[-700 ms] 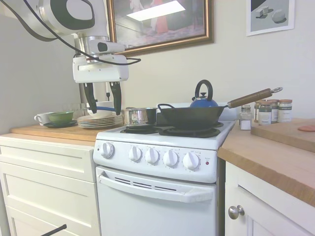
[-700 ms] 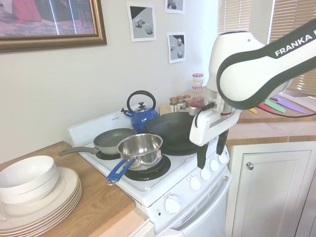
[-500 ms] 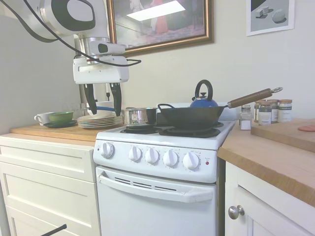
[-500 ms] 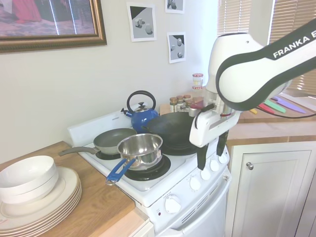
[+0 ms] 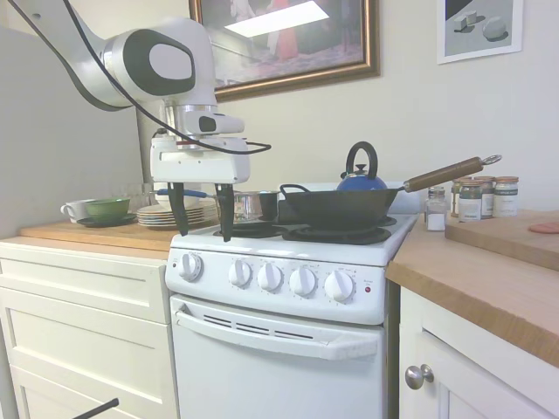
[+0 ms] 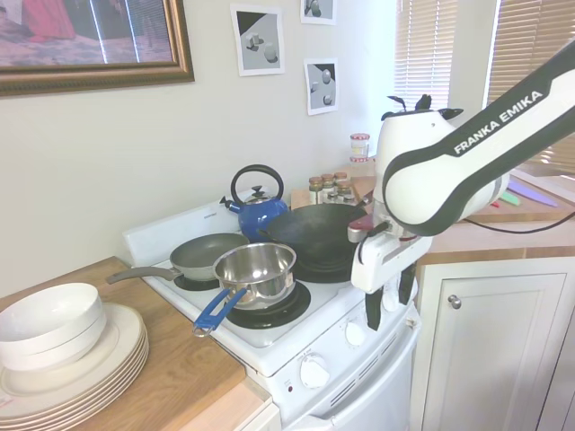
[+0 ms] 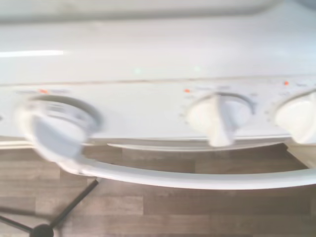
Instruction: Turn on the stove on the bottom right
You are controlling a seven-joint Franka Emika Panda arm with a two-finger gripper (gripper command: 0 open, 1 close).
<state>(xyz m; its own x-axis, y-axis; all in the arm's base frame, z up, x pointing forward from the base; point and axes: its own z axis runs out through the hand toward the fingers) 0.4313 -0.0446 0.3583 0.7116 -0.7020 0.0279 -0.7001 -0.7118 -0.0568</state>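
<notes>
Five knobs [image 5: 270,277] on the stove [image 5: 288,297] sit just below my jaws [image 5: 202,234], open and empty; target's further right.

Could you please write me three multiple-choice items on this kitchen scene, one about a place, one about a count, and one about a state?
1. Where does the pincer hang?
A. above the left end of the stove's knob panel
B. inside the black wok
C. beside the spice jars

2. How many round white knobs does the narrow white electric stove have?
A. three
B. five
C. seven

3. How are the pincer's fingers?
A. shut on a knob
B. shut on the pan handle
C. open, holding nothing

Key: 1 A, the pincer hangs just above the leftmost knob. 2 B, five knobs line the front of the stove. 3 C, its dark fingers stand apart with nothing between them.
</notes>
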